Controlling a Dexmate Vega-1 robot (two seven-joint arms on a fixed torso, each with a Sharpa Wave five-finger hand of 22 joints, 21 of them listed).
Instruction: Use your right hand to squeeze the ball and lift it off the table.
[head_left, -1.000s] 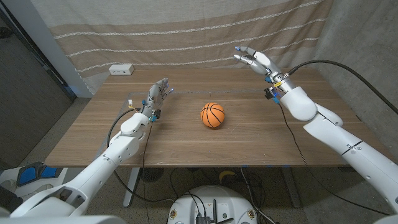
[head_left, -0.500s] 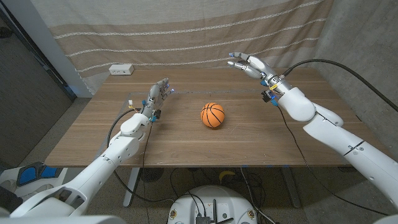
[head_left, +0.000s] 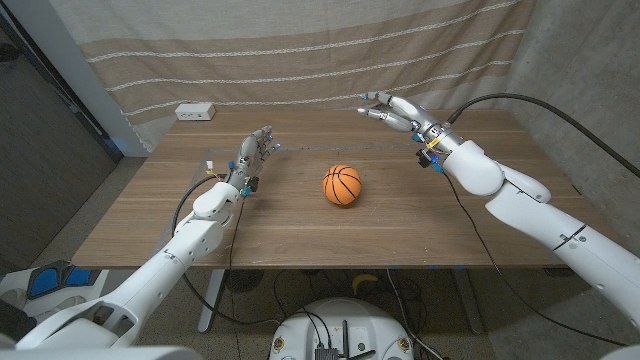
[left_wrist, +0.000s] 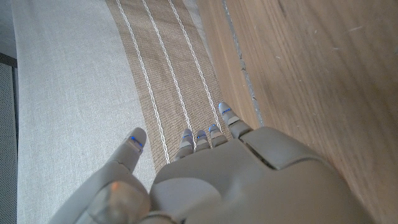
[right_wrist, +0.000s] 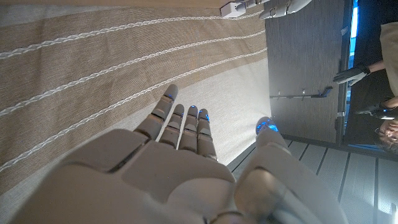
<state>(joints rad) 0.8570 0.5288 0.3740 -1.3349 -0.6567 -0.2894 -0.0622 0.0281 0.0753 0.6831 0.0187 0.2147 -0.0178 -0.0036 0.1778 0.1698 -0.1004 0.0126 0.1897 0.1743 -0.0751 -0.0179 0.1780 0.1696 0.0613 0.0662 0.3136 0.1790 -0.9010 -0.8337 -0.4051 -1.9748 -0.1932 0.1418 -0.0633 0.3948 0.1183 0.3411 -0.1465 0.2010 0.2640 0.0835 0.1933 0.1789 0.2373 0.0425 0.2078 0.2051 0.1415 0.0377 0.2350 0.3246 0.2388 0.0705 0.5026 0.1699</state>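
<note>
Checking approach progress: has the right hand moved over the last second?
Yes. The right hand has swung toward the robot's left, closer above the orange basketball, which stayed put.

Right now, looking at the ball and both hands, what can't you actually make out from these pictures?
- Right hand, head view: it hangs behind the ball; its height over the table cannot be judged from this angle.
- Its back, right wrist view: the camera sees the palm of the hand.
- White box at the far edge: too small to identify.
</note>
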